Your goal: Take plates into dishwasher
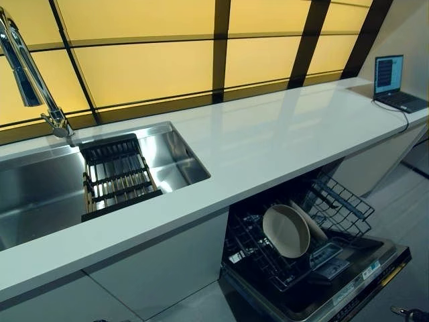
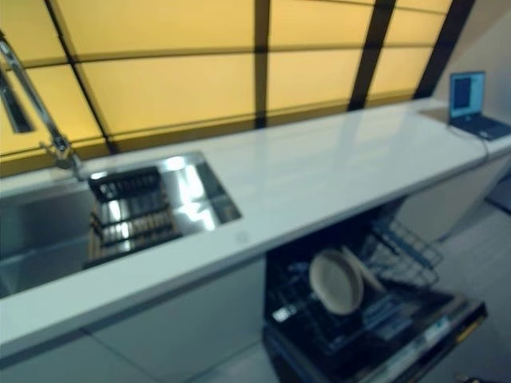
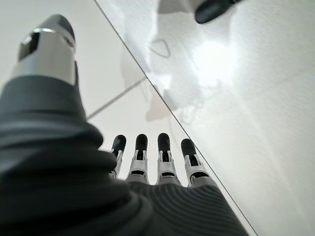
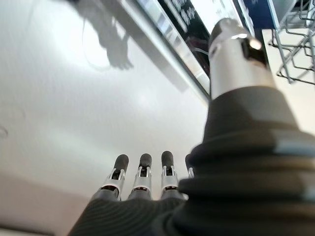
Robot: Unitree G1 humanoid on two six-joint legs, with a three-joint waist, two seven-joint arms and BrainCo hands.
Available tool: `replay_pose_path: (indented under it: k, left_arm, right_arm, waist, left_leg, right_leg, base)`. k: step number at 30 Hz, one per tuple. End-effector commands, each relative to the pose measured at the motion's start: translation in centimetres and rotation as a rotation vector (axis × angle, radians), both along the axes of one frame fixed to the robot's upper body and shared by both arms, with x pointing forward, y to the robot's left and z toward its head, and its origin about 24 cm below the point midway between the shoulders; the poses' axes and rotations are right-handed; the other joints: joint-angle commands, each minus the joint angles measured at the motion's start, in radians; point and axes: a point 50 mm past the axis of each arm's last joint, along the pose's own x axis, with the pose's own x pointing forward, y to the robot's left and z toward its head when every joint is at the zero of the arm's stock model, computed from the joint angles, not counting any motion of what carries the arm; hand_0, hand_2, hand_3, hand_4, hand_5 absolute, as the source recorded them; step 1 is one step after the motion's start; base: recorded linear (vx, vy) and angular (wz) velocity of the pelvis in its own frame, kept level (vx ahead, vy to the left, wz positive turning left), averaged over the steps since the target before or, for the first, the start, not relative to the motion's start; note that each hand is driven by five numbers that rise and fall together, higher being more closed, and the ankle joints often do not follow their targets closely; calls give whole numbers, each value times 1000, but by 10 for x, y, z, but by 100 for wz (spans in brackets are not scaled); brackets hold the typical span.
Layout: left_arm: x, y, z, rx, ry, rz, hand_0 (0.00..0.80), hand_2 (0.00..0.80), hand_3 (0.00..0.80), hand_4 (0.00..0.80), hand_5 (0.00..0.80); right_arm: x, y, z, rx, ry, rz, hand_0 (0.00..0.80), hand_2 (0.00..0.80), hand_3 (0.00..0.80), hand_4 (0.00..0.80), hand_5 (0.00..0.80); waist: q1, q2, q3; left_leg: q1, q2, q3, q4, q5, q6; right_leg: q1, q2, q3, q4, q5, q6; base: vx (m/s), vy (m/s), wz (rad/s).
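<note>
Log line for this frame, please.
plates: upright in lower rack | dishwasher: door open | left hand: open, empty | right hand: open, empty | countertop: laptop at far end

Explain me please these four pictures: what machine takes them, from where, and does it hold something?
A humanoid robot with two arms takes them. The two wide pictures come from cameras in its head, looking down at a white countertop with a steel sink, a faucet, a dark drying rack and a laptop. Below, the dishwasher is open; beige plates stand in its rack. The other two come from wrist cameras. They show the left hand and right hand, fingers straight, over the floor. Both hold nothing.
</note>
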Motion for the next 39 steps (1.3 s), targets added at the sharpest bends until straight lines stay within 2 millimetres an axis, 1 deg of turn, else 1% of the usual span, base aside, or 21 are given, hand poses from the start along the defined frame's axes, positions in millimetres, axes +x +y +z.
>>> replay_pose_path:
  k: [1,2,3,4,6,7,13,17,20,22,24,26,28,29,30,32,34,35,37,38,39]
  left_arm:
    - [7,15,10,53,0,0,0,0,0,0,0]
    - [5,16,9,53,5,2,0,0,0,0,0]
    - [2,16,8,50,15,6,0,0,0,0,0]
    - [1,17,8,52,16,6,0,0,0,0,0]
    - [-3,16,6,51,28,12,0,0,0,0,0]
    - [-5,16,5,49,32,14,0,0,0,0,0]
    - [-9,12,2,33,34,18,0,0,0,0,0]
    - [-12,5,-2,9,24,26,0,0,0,0,0]
    - [-12,2,-3,5,16,21,0,0,0,0,0]
    - [-7,2,-2,3,2,7,0,0,0,0,0]
    - [-2,1,0,0,-18,7,0,0,0,0,0]
    - [8,1,3,-10,-63,22,0,0,0,0,0]
    - [13,1,5,-17,-84,27,0,0,0,0,0]
    - [15,2,6,-26,-94,31,0,0,0,0,0]
    - [11,4,6,-32,-100,55,0,0,0,0,0]
    - [5,3,4,-47,-101,79,0,0,0,0,0]
    - [6,0,2,-68,-111,82,0,0,0,0,0]
    - [8,-3,1,-81,-111,71,0,0,0,0,0]
    - [12,-12,-2,-106,-109,58,0,0,0,0,0]
    - [13,-20,-5,-114,-98,52,0,0,0,0,0]
    - [12,-23,-7,-111,-79,43,0,0,0,0,0]
  right_arm:
    - [5,8,-7,24,-71,-84,0,0,0,0,0]
    - [3,10,-9,28,-71,-90,0,0,0,0,0]
    - [0,11,-12,44,-80,-112,0,0,0,0,0]
    - [-1,11,-12,45,-79,-112,0,0,0,0,0]
    - [-3,17,-18,80,-91,-137,0,0,0,0,0]
    - [-4,19,-20,96,-105,-150,0,0,0,0,0]
    - [-7,32,-33,141,-171,-210,0,0,0,0,0]
    - [-3,45,-41,171,-214,-245,0,0,0,0,0]
    - [1,55,-47,209,-245,-261,0,0,0,0,0]
    - [6,59,-48,225,-288,-297,0,0,0,0,0]
    - [11,61,-47,225,-315,-315,0,0,0,0,0]
    - [18,63,-46,241,-348,-351,0,0,0,0,0]
    - [20,63,-46,225,-334,-330,0,0,0,0,0]
    - [20,63,-46,222,-328,-322,0,0,0,0,0]
    - [17,63,-48,202,-293,-312,0,0,0,0,0]
    - [12,61,-48,196,-267,-300,0,0,0,0,0]
    - [12,58,-47,198,-261,-306,0,0,0,0,0]
    - [10,53,-44,183,-254,-312,0,0,0,0,0]
    - [8,43,-38,160,-250,-316,0,0,0,0,0]
    - [9,36,-32,146,-253,-313,0,0,0,0,0]
    - [11,33,-28,140,-252,-303,0,0,0,0,0]
  waist:
    - [11,-52,17]
    - [8,-51,16]
    - [0,-59,20]
    - [2,-50,16]
    - [-1,-46,17]
    - [-3,-55,20]
    - [-6,-48,19]
    - [-5,-31,21]
    - [-6,-18,25]
    - [-12,-9,29]
    - [-15,-4,37]
    - [-8,7,64]
    - [-7,16,81]
    - [-6,22,96]
    - [-6,27,102]
    - [4,40,102]
    - [1,34,100]
    - [-8,22,91]
    - [-30,-9,82]
    - [-35,-27,75]
    - [-31,-31,75]
  left_leg:
    - [21,0,-34,25,-58,77]
    - [24,-1,-31,20,-57,78]
    - [21,-7,-8,8,-26,80]
    - [31,-4,-27,5,-50,79]
    - [40,-9,-28,-20,-38,79]
    - [33,-17,-9,-30,-6,79]
    - [39,-31,-14,-83,16,77]
    - [37,-48,-37,-117,31,82]
    - [32,-52,-66,-141,49,81]
    - [6,-46,-100,-123,53,84]
    - [-18,-40,-106,-96,49,88]
    - [-75,-31,-103,-45,51,95]
    - [-99,-31,-106,-37,57,103]
    - [-102,-37,-106,-48,65,107]
    - [-91,-44,-113,-78,85,102]
    - [-83,-61,-152,-153,142,75]
    - [-76,-63,-153,-180,159,57]
    - [-75,-51,-129,-158,153,51]
    - [-63,16,-95,-46,101,27]
    - [-52,69,-118,-10,85,5]
    - [-47,113,-147,-18,95,-9]
  right_leg:
    - [12,-112,57,-96,312,113]
    - [7,-112,58,-93,315,114]
    - [-6,-120,46,-95,334,102]
    - [-1,-110,61,-88,319,116]
    - [-4,-104,60,-91,318,118]
    - [-10,-112,44,-102,335,106]
    - [-17,-98,36,-122,331,107]
    - [-20,-77,53,-120,298,99]
    - [-20,-50,88,-123,264,91]
    - [-21,-25,139,-115,211,72]
    - [-29,-18,154,-96,181,60]
    - [-40,-10,149,-45,134,42]
    - [-67,1,159,17,128,39]
    - [-101,2,164,70,148,45]
    - [-107,13,161,65,148,47]
    - [-57,68,152,-25,105,37]
    - [-16,102,147,-132,103,27]
    - [-15,99,142,-162,118,24]
    - [-6,64,130,-180,130,24]
    - [-3,37,136,-166,136,25]
    - [-3,27,145,-138,124,26]
  base:
    - [69,27,0]
    - [0,0,0]
    - [0,0,0]
    - [0,0,0]
    - [15,-11,1]
    - [-57,-59,1]
    - [-26,-51,-1]
    - [-37,-20,0]
    - [-85,-83,-1]
    - [-117,-95,11]
    - [-187,-107,32]
    - [-306,-122,37]
    - [-249,-59,18]
    - [-213,-85,26]
    - [-145,-122,33]
    - [-127,-127,28]
    - [-206,-17,31]
    - [-214,102,43]
    - [-153,184,49]
    - [-101,238,28]
    - [-92,239,1]
